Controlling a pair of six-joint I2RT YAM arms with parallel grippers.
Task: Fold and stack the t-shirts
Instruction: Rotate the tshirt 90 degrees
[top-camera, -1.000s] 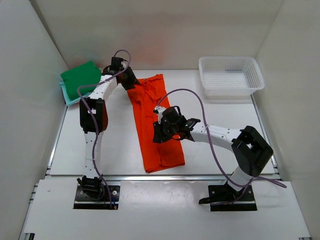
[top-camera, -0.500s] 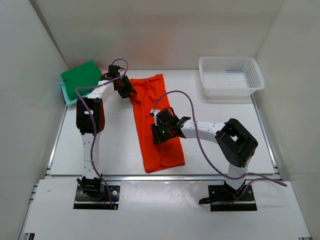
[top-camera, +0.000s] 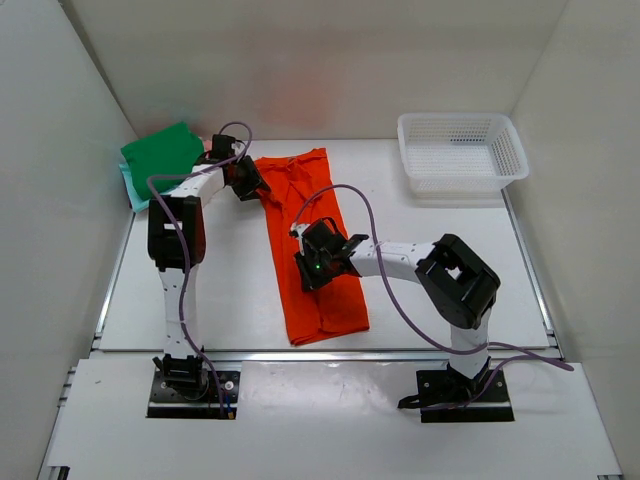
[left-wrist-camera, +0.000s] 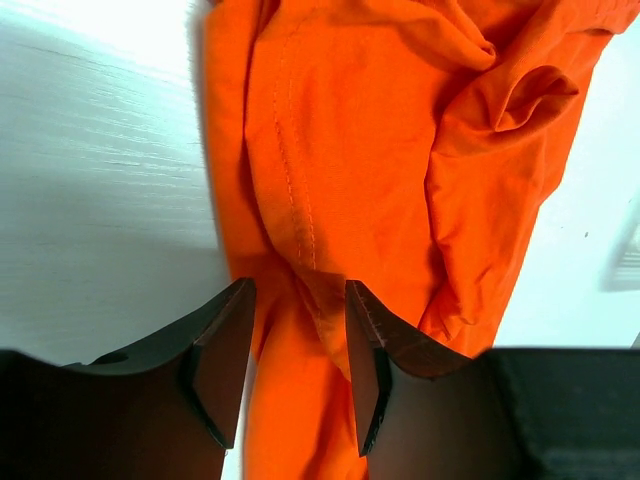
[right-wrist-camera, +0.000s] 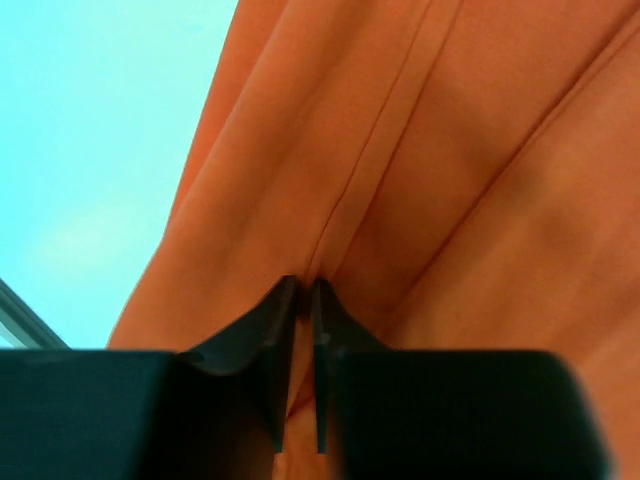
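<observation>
- Lengthwise down the middle of the white table (top-camera: 230, 290) lies the orange t-shirt (top-camera: 298, 205), a long narrow strip of soft matte cloth. Its far end is rumpled and its near end is squared off.
- Up and to the left of the orange t-shirt sits a folded green t-shirt (top-camera: 160, 150). It rests on a light teal t-shirt (top-camera: 133, 190), of which only an edge shows.
- Well to the right of the orange t-shirt's far end stands a white plastic mesh basket (top-camera: 462, 120), rectangular with perforated walls.
- The left gripper (top-camera: 249, 182) is at the orange t-shirt's far left corner. The overhead view does not show how its jaws stand.
- The left wrist view does: the dark wedge-shaped fingers (left-wrist-camera: 222, 350) stand apart and straddle a raised fold with a stitched seam along it. Puckered cloth bunches beyond them.
- The right gripper (top-camera: 306, 276) sits on the orange t-shirt, in from its left edge, about midway along its length.
- Only the right wrist view shows its grip: the black fingertips (right-wrist-camera: 272, 318) are pressed nearly together, with a thin ridge of the orange cloth pinched where a crease line meets them. The cloth there is smooth, with long straight folds, and the bare table beside it looks pale blue.
</observation>
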